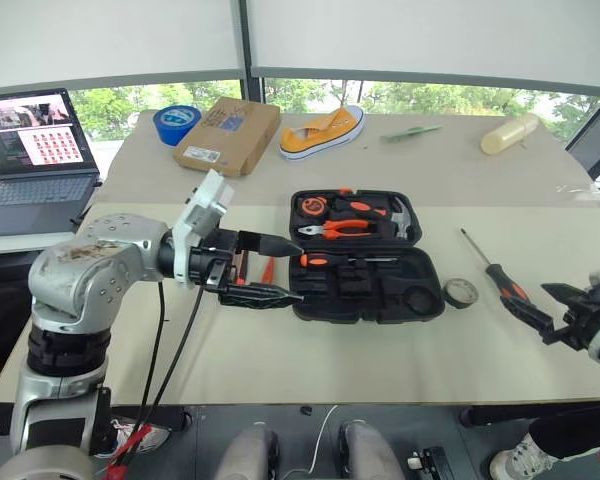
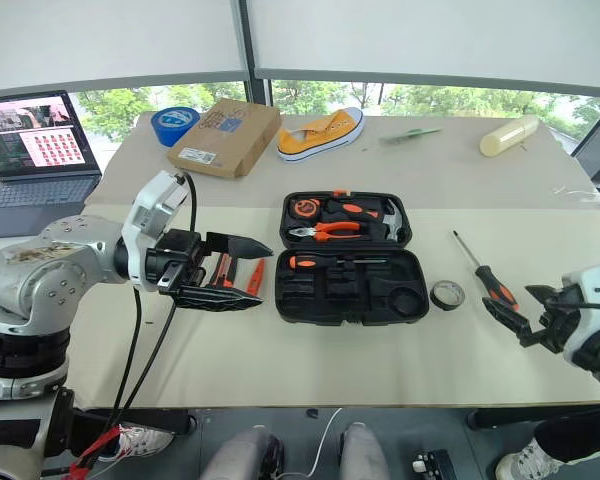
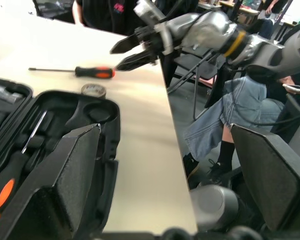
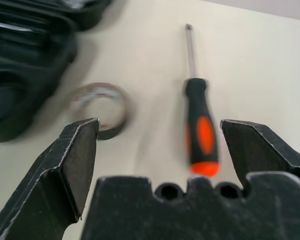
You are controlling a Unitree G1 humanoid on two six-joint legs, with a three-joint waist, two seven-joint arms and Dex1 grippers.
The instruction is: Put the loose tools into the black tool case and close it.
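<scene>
Left eye view: my left gripper (image 1: pixel 280 268) hovers with fingers spread and empty just left of the black tool case (image 1: pixel 365 292), which lies open with one long screwdriver (image 1: pixel 342 260) already seated in it. My right gripper (image 1: pixel 548 312), spread too, hangs at the table's near right, close to the loose screwdriver (image 1: pixel 492 270); the small tape roll (image 1: pixel 460 292) sits beside the case.

Right eye view: a utility knife (image 2: pixel 221 270) and a slim orange tester (image 2: pixel 256 277) lie behind my left fingers.

Left wrist view: the case's near half is below my fingers.

Right wrist view: the screwdriver's handle lies just ahead between my fingers. I judge picking it up comes next: lower, centre on the handle, then pinch.
</scene>
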